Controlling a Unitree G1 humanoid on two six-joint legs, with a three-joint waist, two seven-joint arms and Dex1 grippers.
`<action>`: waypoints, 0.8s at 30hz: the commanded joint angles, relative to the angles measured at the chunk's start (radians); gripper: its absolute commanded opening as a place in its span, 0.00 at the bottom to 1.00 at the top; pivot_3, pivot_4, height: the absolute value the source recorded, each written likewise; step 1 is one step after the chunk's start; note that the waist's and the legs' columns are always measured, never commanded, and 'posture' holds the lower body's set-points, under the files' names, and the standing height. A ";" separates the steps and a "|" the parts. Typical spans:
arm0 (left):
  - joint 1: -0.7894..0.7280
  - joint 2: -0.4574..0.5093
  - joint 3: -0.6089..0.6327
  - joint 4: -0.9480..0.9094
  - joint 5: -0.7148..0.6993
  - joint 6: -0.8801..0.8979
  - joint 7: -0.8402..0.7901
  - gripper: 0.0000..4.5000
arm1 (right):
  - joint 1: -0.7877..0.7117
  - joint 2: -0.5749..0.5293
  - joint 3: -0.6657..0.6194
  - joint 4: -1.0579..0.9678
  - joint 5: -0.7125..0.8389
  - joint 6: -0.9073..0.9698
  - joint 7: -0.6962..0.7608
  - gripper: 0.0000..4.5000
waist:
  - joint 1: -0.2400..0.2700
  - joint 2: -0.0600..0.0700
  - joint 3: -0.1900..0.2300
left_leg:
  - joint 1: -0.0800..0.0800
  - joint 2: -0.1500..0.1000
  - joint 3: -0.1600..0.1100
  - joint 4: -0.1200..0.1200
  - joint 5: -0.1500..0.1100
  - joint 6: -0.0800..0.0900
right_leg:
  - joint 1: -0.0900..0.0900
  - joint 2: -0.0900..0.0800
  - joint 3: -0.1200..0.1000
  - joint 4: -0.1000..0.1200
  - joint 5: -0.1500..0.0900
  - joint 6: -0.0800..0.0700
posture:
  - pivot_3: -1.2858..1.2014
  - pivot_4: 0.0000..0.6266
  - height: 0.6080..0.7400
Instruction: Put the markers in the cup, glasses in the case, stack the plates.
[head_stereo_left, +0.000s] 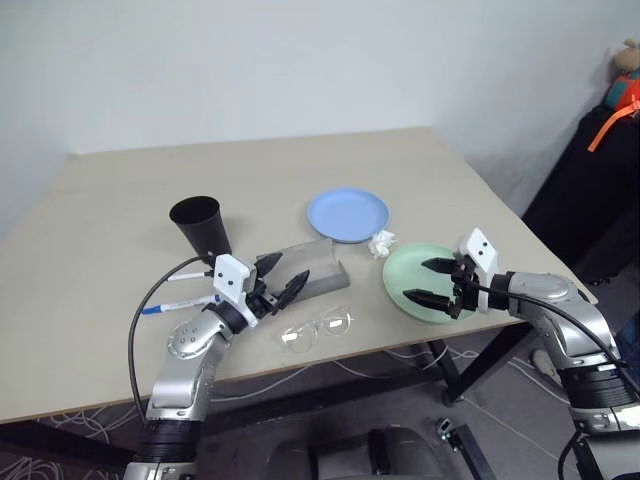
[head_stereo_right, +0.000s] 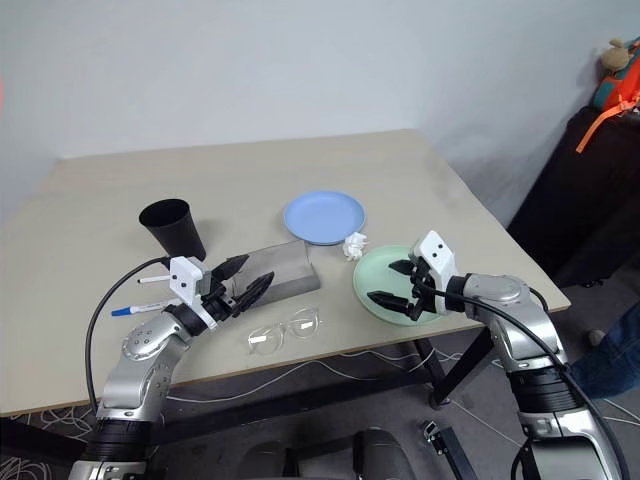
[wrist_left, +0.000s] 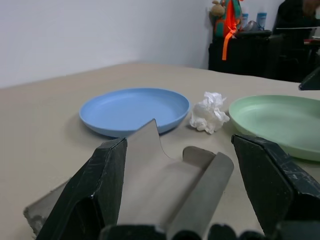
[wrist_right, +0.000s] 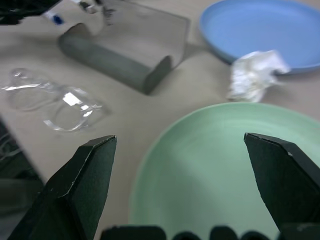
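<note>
Over the near table edge: both arms work low above the tan table (head_stereo_left: 120, 200), one at the case, one at the green plate.
Left gripper (head_stereo_left: 278, 278): fingers spread, empty, hovering over the near end of the open grey case (head_stereo_left: 318, 268).
Right gripper (head_stereo_left: 432, 282): fingers spread wide, empty, poised above the mint green plate (head_stereo_left: 425, 290), which lies between and beyond its tips in the right wrist view.
Glasses (head_stereo_left: 318, 331): flat on the table just in front of the case, below and beside the left fingertips, untouched.
Blue plate (head_stereo_left: 347, 214): beyond the case, apart from the green one, with the crumpled tissue (head_stereo_left: 381, 242) between the two.
Cup (head_stereo_left: 201, 226): upright behind the left wrist; the markers (head_stereo_left: 186, 300) lie beside that wrist, still outside it.
Step in hand, as I judge it: no item is placed yet; the left hand looks set for the case or glasses.
Doing it well: come down on the bridge of the glasses rather than a lens, close gently on the thin wire, and lift clear of the case wall before lowering them inside. Keep the right fingers off the plate rim meanwhile.
</note>
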 joint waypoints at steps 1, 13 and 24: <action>-0.031 -0.001 -0.007 -0.009 -0.001 -0.019 -0.012 0.79 | 0.017 -0.016 0.042 -0.070 -0.007 0.040 -0.018 1.00 | 0.000 0.000 0.000 | 0.000 0.000 0.000 0.000 0.000 0.000 | 0.000 0.000 0.000 0.000 0.000 0.000 | 0.52 0.00 1.00; -0.030 -0.004 -0.066 -0.076 -0.036 0.041 -0.085 0.79 | 0.029 0.073 0.159 -0.125 -0.108 0.141 -0.235 1.00 | 0.000 0.000 0.000 | 0.000 0.000 0.000 0.000 0.000 0.000 | 0.000 0.000 -0.001 -0.001 0.000 0.000 | 0.52 0.00 1.00; -0.035 -0.009 -0.086 -0.082 -0.034 0.058 -0.087 0.79 | 0.003 0.095 0.204 -0.082 -0.226 0.096 -0.347 1.00 | -0.001 0.000 0.000 | -0.001 0.000 0.000 0.000 0.000 0.000 | -0.001 0.000 -0.001 -0.002 0.000 0.000 | 0.52 0.00 1.00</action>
